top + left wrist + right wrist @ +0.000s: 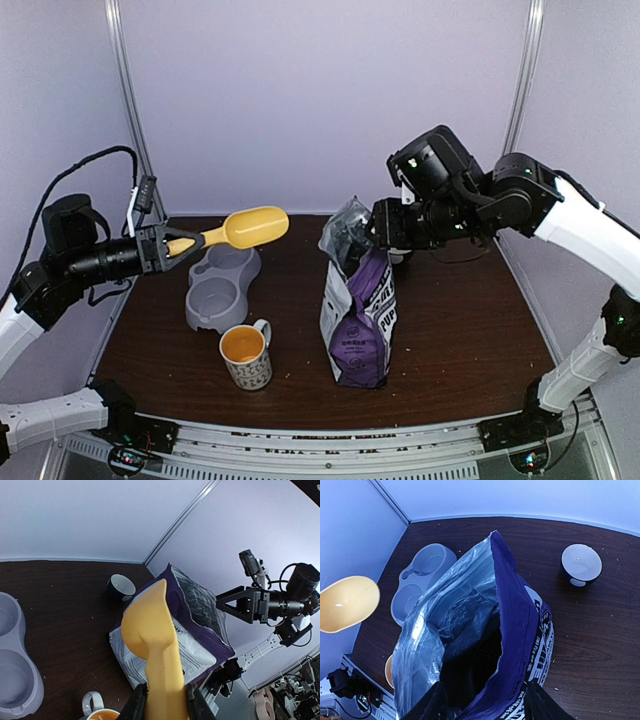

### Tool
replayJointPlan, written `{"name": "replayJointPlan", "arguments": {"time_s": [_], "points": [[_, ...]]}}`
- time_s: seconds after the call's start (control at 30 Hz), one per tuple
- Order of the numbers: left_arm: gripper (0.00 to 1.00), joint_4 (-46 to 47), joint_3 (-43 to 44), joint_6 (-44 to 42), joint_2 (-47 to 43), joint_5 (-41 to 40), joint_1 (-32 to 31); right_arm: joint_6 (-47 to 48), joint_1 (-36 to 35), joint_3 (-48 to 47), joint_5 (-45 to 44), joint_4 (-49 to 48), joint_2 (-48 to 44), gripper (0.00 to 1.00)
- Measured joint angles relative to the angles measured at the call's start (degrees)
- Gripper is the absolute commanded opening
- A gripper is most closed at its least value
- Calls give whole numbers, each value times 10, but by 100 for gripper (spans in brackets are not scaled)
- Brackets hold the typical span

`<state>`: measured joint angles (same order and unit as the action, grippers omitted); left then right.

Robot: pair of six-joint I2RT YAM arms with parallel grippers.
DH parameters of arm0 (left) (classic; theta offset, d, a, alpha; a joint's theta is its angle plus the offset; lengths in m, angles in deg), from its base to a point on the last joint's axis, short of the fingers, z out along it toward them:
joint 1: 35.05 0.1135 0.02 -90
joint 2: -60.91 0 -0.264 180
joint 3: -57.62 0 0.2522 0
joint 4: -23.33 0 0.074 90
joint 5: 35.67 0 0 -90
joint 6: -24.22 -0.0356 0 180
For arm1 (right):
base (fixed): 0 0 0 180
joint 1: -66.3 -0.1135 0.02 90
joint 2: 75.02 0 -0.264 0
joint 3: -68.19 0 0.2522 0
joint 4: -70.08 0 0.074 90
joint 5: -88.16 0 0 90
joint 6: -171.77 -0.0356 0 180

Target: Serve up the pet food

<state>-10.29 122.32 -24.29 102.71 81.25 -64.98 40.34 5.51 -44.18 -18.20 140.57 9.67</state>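
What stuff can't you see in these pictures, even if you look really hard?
The kibble: right wrist view, the opening of the bag is too dark inside.
Small bowl: top view, nearly all hidden behind the bag and right arm.
Mug: left wrist view, mostly cut off by the bottom edge and the scoop.

The left arm is reaching in from the left side with its forearm lying roughly level, and the left hand point(178, 243) is pinching the handle of a yellow scoop point(245, 228) between both fingers point(137, 705). The right arm is arching in from the right, elbow raised and wrist turned toward the middle. The right hand point(372, 232) is closing on the top edge of the open purple bag point(358, 320).
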Motion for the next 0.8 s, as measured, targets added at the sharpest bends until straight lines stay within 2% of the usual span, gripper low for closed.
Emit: {"name": "replayJointPlan", "arguments": {"time_s": [0.43,0.57,0.8], "points": [[1,-13,-16,-35,-24,5,0,-19,-2,-217,-49,132,171,46],[1,-14,-26,-41,-24,13,0,-30,-2,-237,-68,177,192,42],[1,-12,-33,-49,-25,31,0,-53,-3,-240,-91,216,194,28]]}}
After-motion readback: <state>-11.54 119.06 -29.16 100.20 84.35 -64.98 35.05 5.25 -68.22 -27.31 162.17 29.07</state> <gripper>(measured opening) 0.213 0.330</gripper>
